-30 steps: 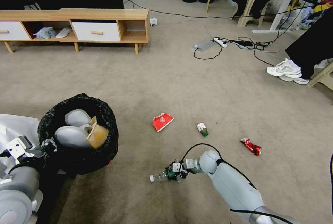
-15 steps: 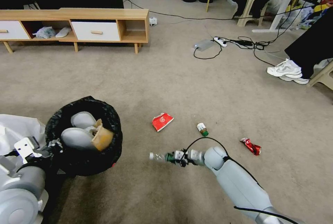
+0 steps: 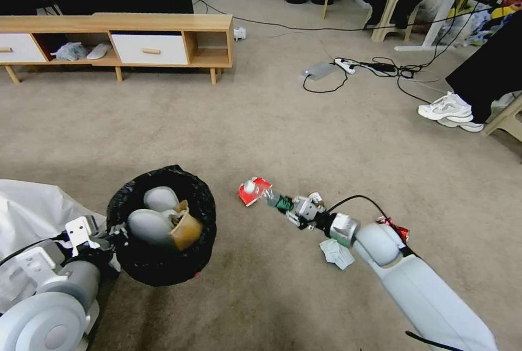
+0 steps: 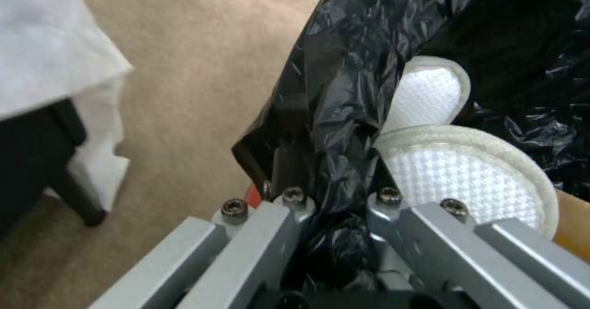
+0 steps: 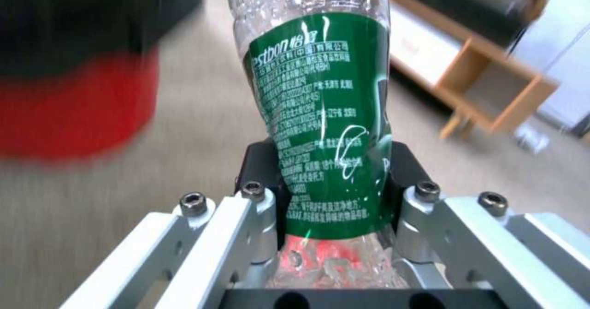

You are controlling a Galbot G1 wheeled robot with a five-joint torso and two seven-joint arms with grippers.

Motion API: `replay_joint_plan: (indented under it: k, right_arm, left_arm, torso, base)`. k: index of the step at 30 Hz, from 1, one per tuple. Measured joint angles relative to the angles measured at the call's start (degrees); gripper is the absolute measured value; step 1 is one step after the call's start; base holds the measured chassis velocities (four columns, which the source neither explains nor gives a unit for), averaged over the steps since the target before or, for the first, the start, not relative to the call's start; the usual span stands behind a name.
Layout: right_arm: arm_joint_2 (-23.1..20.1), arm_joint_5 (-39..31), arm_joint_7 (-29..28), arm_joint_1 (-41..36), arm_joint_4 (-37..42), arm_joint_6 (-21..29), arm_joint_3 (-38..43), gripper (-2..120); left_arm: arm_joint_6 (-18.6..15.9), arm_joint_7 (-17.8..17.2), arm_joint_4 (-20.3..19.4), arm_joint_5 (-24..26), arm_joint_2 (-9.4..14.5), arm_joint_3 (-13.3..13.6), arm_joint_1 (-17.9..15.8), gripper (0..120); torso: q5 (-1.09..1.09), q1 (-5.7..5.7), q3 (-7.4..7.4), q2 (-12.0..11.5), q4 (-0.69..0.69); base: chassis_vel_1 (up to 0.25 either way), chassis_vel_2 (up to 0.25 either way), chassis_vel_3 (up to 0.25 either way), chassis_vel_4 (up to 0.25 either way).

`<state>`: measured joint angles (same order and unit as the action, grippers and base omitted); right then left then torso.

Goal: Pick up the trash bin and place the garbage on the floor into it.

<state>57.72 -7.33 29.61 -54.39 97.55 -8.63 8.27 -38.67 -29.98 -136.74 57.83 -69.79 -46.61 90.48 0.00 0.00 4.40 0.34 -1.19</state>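
Observation:
The trash bin [image 3: 163,264], lined with a crinkled black bag, hangs just above the carpet at lower left. My left gripper [image 3: 111,233] is shut on its left rim, and the bag [image 4: 335,129] is pinched between the fingers. Pale slippers [image 4: 467,175] and a brown box [image 3: 187,228] lie inside. My right gripper [image 3: 296,211] is shut on a clear bottle [image 3: 269,197] with a green label [image 5: 320,115], held in the air to the right of the bin. A red carton [image 3: 260,190], a small bottle [image 3: 316,196], a crushed red can [image 3: 399,229] and a crumpled tissue [image 3: 336,253] lie on the floor.
A low wooden cabinet [image 3: 136,41] stands at the back left. A grey power brick with black cables [image 3: 321,71] lies at the back. White sneakers [image 3: 448,109] on a seated person rest at right. A white sheet [image 3: 32,215] lies left of the bin.
My right gripper has lifted the bottle off the carpet and carried it forward and up. My left arm has swung the bin rightward toward it. A tissue now shows under the right arm.

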Motion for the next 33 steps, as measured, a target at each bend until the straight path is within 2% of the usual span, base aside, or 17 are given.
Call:
replay_joint_plan:
  k: [1,3,6,8,11,12,20,24,27,33]
  right_arm:
    - [0.0,0.0,0.0,0.0,0.0,0.0,0.0,23]
    - [-0.23,-5.84,-0.07,-0.51,3.53,-1.86,0.63,23]
    - [-0.22,-8.66,0.7,-0.52,5.04,-2.33,0.95,23]
    - [0.02,-15.99,2.27,-0.34,8.13,-2.31,0.97,23]
    - [0.16,-18.41,2.53,-0.24,9.19,-1.87,0.59,23]
    - [0.44,-20.27,2.71,-0.12,9.86,-1.42,-0.1,23]
    - [2.77,-21.39,3.09,1.01,9.31,-1.49,-3.11,23]
    - [5.32,-22.71,5.73,2.1,8.09,-1.9,-5.57,23]
    - [5.9,-22.82,6.4,2.13,7.96,-1.9,-5.91,23]
    - [6.94,-22.42,7.68,1.7,7.58,-1.81,-7.43,23]
  left_arm:
    - [0.0,0.0,0.0,0.0,0.0,0.0,0.0,4]
    - [-0.23,0.12,0.07,-0.05,0.45,1.64,0.11,4]
    - [-0.25,0.16,0.27,-0.57,0.52,2.58,0.02,4]
    - [-0.41,0.39,0.69,-1.65,0.46,4.94,-0.38,4]
    - [-0.47,0.48,0.79,-2.05,0.37,6.04,-0.53,4]
    - [-0.63,0.72,0.92,-2.4,0.27,7.46,-0.74,4]
    - [-1.67,1.26,1.01,-1.31,-0.36,10.82,-1.87,4]
    - [-2.33,2.21,0.86,0.8,-0.72,12.61,-2.42,4]
    - [-2.33,2.4,0.84,1.25,-0.83,12.72,-2.56,4]
    - [-2.78,2.73,-0.29,5.68,-1.2,12.79,-2.95,4]
  torso:
    - [0.0,0.0,0.0,0.0,0.0]
    - [0.0,0.0,0.0,0.01,0.0]
    - [0.0,0.0,0.0,0.01,0.01]
    - [0.0,0.0,0.0,0.01,0.0]
    - [0.0,0.0,0.0,0.01,0.0]
    - [-0.01,0.0,0.0,0.01,0.0]
    - [0.0,0.0,0.0,0.0,0.0]
    - [-0.01,0.0,0.0,0.01,0.0]
    - [-0.01,0.0,0.0,0.01,0.0]
    - [-0.01,0.0,0.0,0.01,0.0]
  base:
    - [0.0,0.0,0.0,0.0]
    - [0.0,0.0,0.0,0.0]
    - [0.0,0.0,0.0,0.0]
    - [0.0,0.0,0.0,0.0]
    - [0.0,0.0,0.0,0.0]
    - [0.0,0.0,0.0,0.0]
    - [0.0,0.0,0.0,0.0]
    - [0.0,0.0,0.0,0.0]
    - [0.0,0.0,0.0,0.0]
    - [0.0,0.0,0.0,0.0]
